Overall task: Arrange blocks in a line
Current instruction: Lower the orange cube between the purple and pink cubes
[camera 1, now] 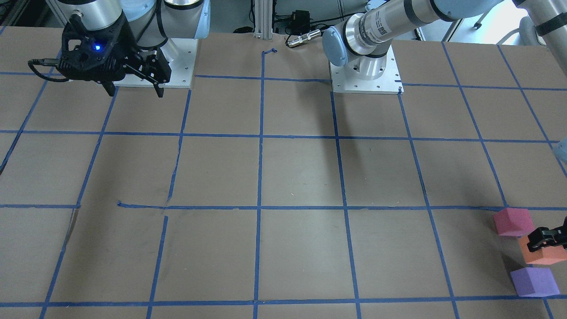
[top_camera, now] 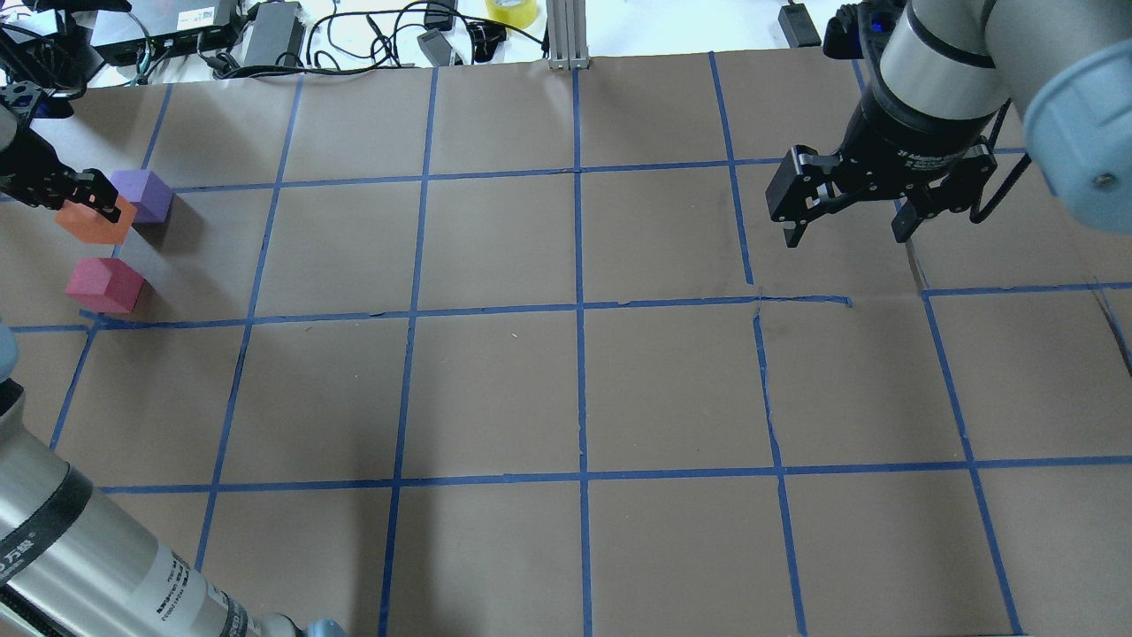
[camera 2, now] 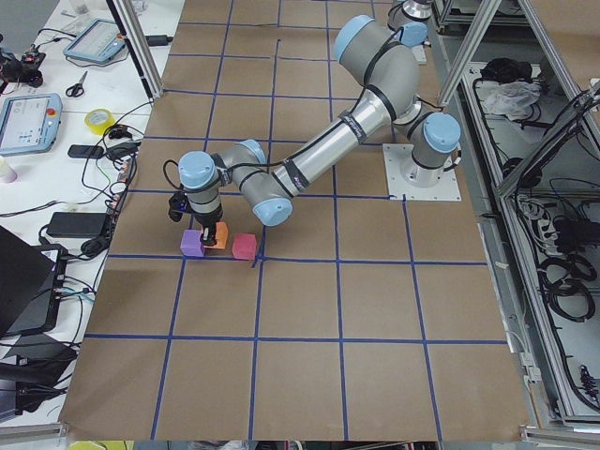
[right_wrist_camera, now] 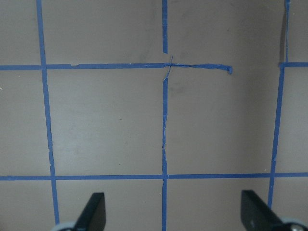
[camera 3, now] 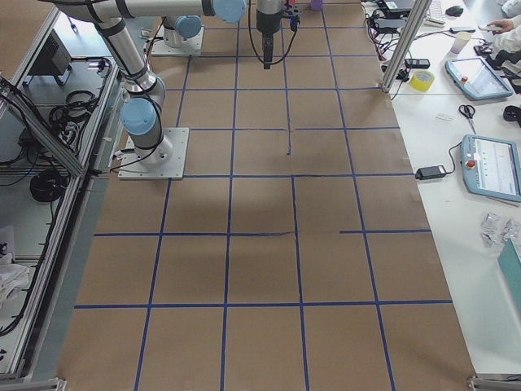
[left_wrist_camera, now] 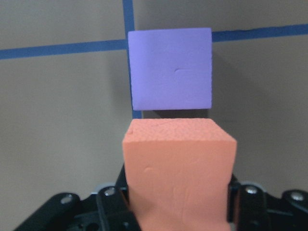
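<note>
Three foam cubes are toward the table's far left in the overhead view. My left gripper [top_camera: 88, 196] is shut on the orange block [top_camera: 93, 223], which shows between its fingers in the left wrist view [left_wrist_camera: 178, 178]. The purple block [top_camera: 143, 195] lies just beyond it, a small gap apart [left_wrist_camera: 171, 67]. The red-pink block [top_camera: 104, 285] lies on the other side, next to a tape crossing. The orange block is held clear of the table. My right gripper [top_camera: 853, 226] is open and empty, hovering over the far right of the table.
Blue tape lines [top_camera: 579, 305] divide the brown table into grid squares. The table's left edge is well away from the blocks. Cables and electronics [top_camera: 265, 26] lie past the far edge. The arm bases [camera 1: 365, 75] stand at the robot's side.
</note>
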{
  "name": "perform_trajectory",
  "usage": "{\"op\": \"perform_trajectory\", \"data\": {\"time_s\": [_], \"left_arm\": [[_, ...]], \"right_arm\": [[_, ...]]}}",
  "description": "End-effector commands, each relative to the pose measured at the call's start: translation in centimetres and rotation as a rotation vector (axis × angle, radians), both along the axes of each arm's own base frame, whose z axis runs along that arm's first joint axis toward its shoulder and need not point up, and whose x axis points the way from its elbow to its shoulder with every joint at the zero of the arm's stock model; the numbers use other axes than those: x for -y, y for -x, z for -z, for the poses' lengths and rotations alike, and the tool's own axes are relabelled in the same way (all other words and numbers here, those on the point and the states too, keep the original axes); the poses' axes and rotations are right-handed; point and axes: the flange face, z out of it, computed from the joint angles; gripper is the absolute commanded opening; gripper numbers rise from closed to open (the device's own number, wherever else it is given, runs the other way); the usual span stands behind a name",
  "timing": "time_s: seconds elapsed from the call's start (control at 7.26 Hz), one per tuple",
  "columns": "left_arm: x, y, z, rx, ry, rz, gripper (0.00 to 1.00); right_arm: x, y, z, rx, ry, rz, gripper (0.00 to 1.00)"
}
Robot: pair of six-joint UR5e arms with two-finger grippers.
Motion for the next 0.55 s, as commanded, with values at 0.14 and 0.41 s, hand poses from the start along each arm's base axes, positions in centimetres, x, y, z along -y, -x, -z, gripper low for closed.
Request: {"op": "perform_trajectory", "data": {"time_s": [0.14, 0.41], "left_arm": [[0.0, -0.1, 1.3, -0.008, -0.020, -0.001, 0.00], [-0.4, 0.2, 2.6, -0.017, -0.038, -0.001, 0.00]], "right_arm": [[0.0, 0.0, 0.0, 0.000, 0.001, 0.001, 1.00], [-0.1, 0.2, 0.0, -0.020, 0.001, -0.005, 1.00]]}}
